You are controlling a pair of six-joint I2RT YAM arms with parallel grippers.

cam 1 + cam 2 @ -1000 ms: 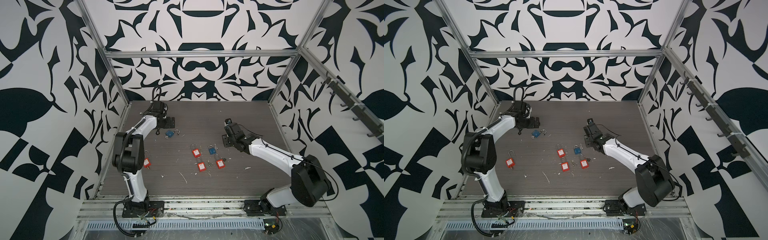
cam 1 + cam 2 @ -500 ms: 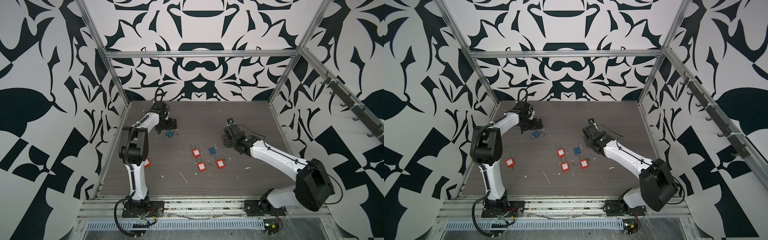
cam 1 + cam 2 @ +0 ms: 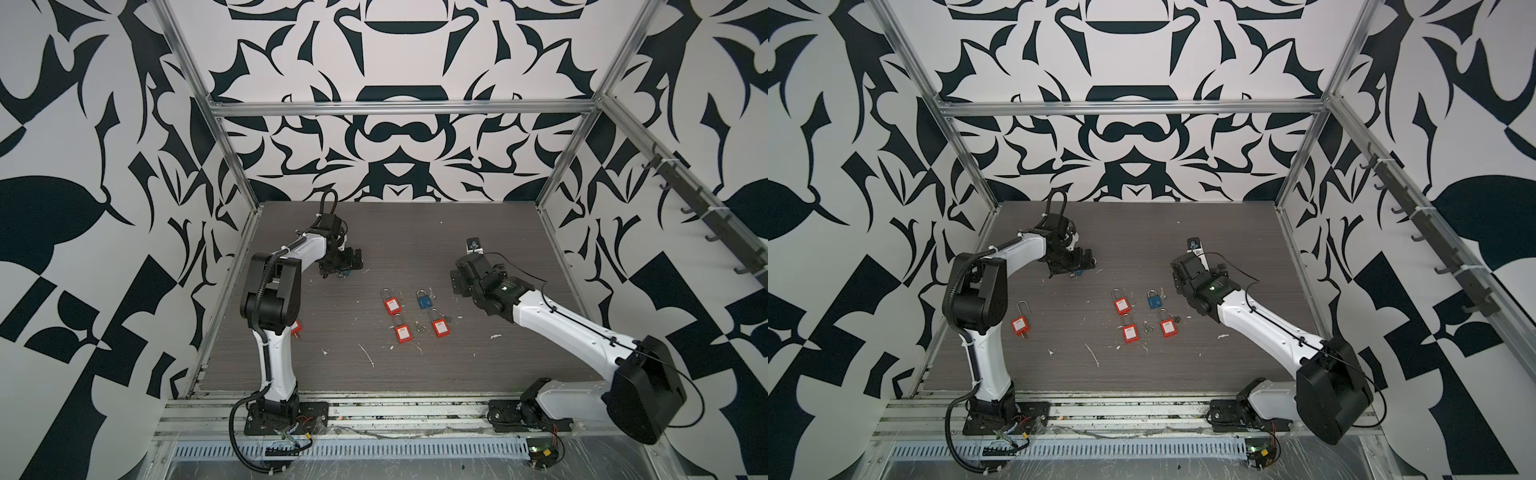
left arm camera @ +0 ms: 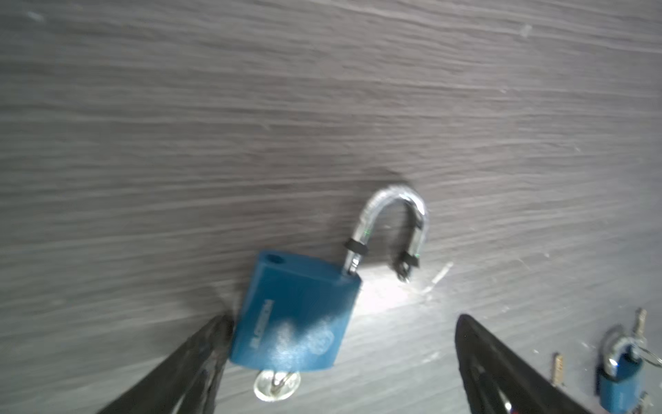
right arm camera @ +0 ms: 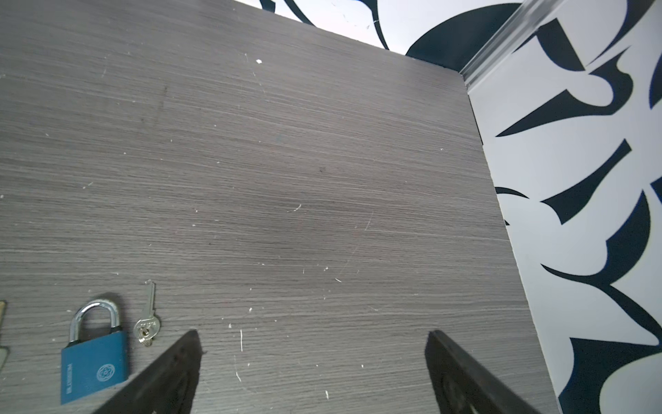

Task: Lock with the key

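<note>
in a top view my left claw (image 3: 345, 266) sits low over the open blue padlock (image 3: 343, 274) at the back left of the table (image 3: 415, 232), with the right claw (image 3: 457, 281) well apart from it. left wrist view: jaws spread wide either side of the padlock body, gripping nothing, shackle (image 4: 394, 222) swung out, key (image 4: 276, 385) seated in its base; i judge this the grasp step, so next i close on the body, push the shackle home and turn the key. right wrist view: that claw gapes wide and empty, a second blue padlock (image 5: 95, 365) near it.
</note>
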